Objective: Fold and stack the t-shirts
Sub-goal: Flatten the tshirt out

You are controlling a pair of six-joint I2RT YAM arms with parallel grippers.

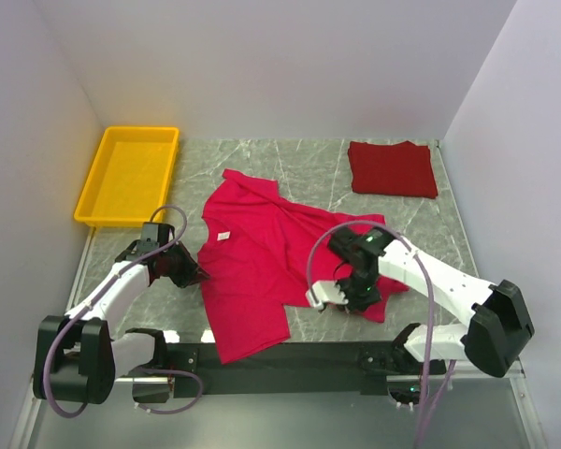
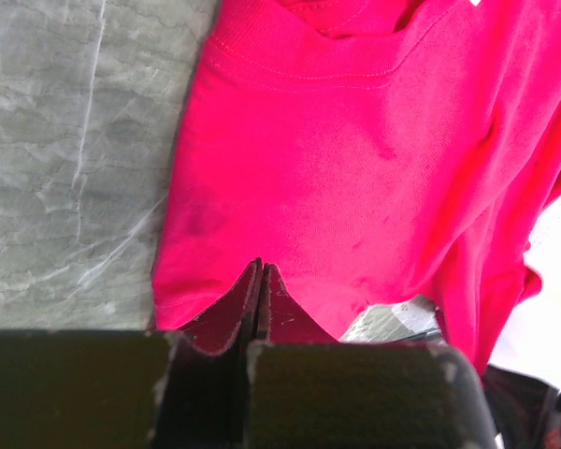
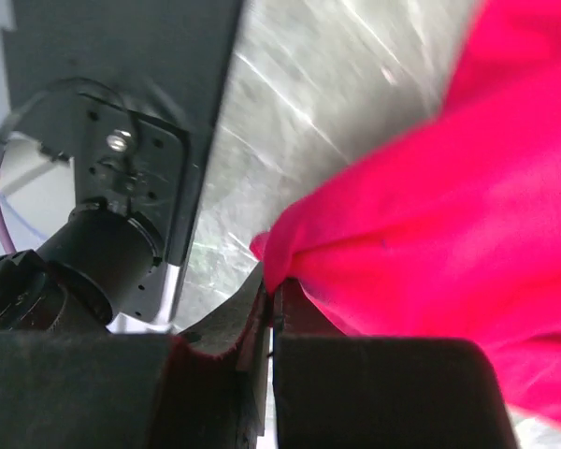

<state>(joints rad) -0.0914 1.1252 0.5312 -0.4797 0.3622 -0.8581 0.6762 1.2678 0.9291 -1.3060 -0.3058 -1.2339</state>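
Note:
The bright pink t-shirt (image 1: 252,267) lies spread and rumpled on the middle of the table, its white neck label (image 1: 222,236) facing up. My left gripper (image 1: 194,274) is at the shirt's left edge. In the left wrist view its jaws (image 2: 260,267) are pressed together on the pink cloth (image 2: 355,168) at that edge. My right gripper (image 1: 363,297) is at the shirt's right edge, shut (image 3: 271,285) on a bunched fold of the pink cloth (image 3: 430,234) that drapes from its tips. The darker maroon t-shirt (image 1: 393,168) lies folded at the back right.
A yellow plastic tray (image 1: 101,187) stands at the back left, beside the left wall. White walls close the table on three sides. The black mounting bar (image 1: 290,357) with both arm bases runs along the near edge.

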